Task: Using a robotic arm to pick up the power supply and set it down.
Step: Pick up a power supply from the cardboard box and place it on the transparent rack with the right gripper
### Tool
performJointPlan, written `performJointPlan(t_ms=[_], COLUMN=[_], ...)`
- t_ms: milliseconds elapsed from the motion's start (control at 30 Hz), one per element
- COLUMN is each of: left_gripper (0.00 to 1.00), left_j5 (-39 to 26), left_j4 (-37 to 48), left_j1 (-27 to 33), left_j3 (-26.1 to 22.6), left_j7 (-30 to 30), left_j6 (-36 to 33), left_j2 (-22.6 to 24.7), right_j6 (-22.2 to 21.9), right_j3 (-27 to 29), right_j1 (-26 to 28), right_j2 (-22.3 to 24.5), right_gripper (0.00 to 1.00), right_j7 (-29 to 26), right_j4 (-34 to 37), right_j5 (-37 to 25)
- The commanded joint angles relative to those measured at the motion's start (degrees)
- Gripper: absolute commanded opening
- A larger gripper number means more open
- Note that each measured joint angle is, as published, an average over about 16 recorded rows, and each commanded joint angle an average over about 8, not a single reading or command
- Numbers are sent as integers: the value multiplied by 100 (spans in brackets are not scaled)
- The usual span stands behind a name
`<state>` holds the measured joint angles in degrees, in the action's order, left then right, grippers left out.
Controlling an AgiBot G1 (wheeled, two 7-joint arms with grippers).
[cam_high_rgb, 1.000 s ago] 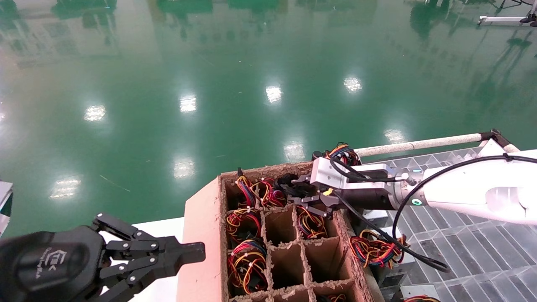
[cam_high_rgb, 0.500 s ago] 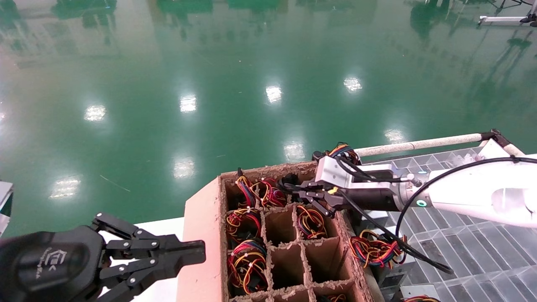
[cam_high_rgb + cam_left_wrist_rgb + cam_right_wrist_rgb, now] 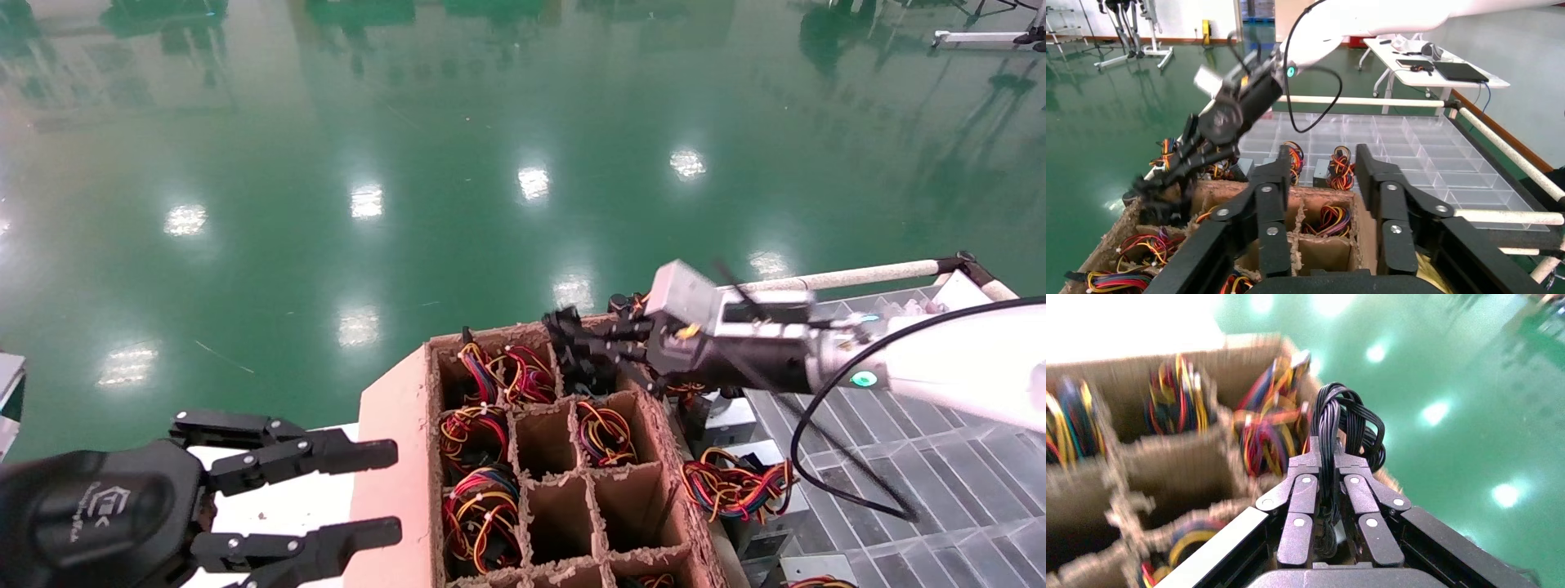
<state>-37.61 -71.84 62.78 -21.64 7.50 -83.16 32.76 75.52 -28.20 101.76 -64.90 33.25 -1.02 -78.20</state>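
The robotic arm (image 3: 940, 367) reached leftward from the right, over the cardboard box's (image 3: 392, 457) far right corner. Its right gripper (image 3: 1327, 462) pinched the power supply's black cables (image 3: 1346, 419). The left gripper (image 3: 359, 490) hung spread, near left.

A: Brown pulp-cardboard divider box (image 3: 392, 457), cells in a grid. Several hold coloured wire bundles (image 3: 482, 510); the middle cells sit bare.

B: Beside it, a clear plastic compartment tray (image 3: 940, 465) bordered by a white padded rail (image 3: 825, 280). Another coloured bundle (image 3: 731, 488) lies between box and tray. Glossy green floor (image 3: 409, 163) beyond.
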Motion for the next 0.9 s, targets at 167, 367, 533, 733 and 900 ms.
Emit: performJointPlan(t_ms=[167,367,533,733,900], left_gripper=[100,100,100,100,100], left_j5=[0,0,0,0,0], left_j4=[0,0,0,0,0], left_j1=[0,0,0,0,0], left_j3=[0,0,0,-1,-1], left_j7=[0,0,0,0,0], left_j6=[0,0,0,0,0], left_j2=[0,0,0,0,0], right_j6=[358,697,890,1002,1004], right_j3=[250,463,596,699,735], right_j1=[207,553,951,1419,1639], right_j2=[278,546,752,998,1205], right_gripper=[0,0,0,0,0], right_j7=[-7,50,-24,44,142], right_j4=[-38,-196,-300,-447,-433], right_j5=[360,666,851,984,1018])
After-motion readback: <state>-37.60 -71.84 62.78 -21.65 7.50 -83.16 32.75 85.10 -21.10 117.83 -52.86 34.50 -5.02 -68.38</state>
